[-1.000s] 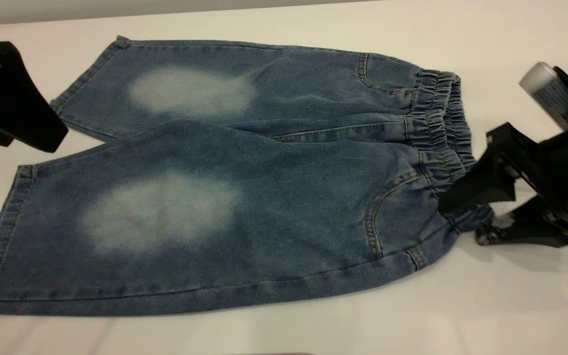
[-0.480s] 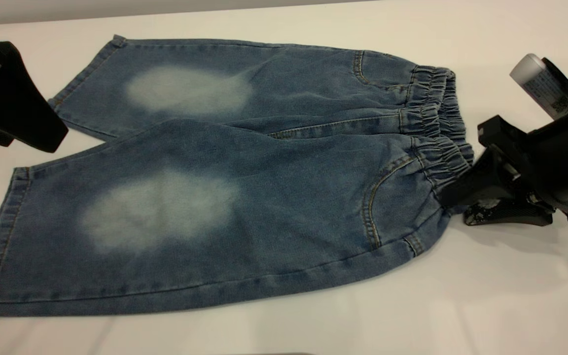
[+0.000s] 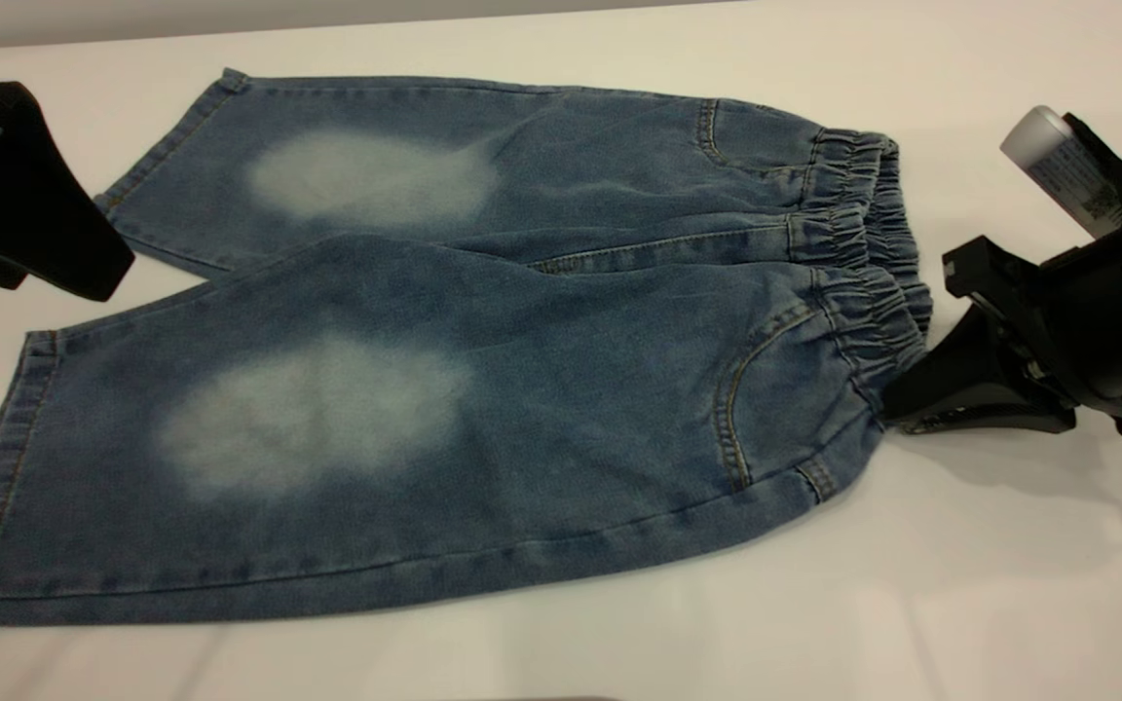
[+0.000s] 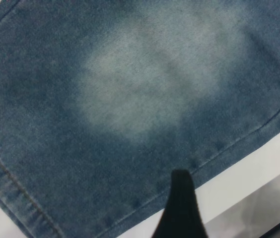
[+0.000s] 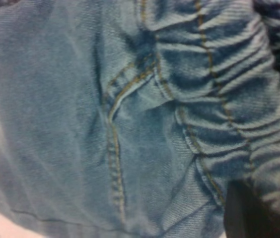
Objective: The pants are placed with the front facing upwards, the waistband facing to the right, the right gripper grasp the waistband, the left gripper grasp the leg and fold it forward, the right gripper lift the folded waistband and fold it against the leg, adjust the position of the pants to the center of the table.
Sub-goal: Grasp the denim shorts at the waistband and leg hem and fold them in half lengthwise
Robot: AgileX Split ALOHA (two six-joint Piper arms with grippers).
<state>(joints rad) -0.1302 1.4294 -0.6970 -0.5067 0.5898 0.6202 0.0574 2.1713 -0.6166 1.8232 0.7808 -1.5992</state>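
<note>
jaws of right gripper (image 3: pixel 897 407) pinched shut on waistband (image 3: pixel 863 292) at near corner, low against tabletop (image 3: pixel 912 584), ready to lift; pants (image 3: pixel 444 389) flat ahead of them; left gripper (image 3: pixel 25 209) beside far leg hem, jaws' opening unclear

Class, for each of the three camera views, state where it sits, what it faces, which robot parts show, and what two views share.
Exterior: above the table, facing the pants; left tool and right tool visible.
Left wrist: over a faded patch; one tool finger shows.
Right wrist: close on the waistband; a dark finger shows.
Shared: exterior and right wrist both show the waistband.
</note>
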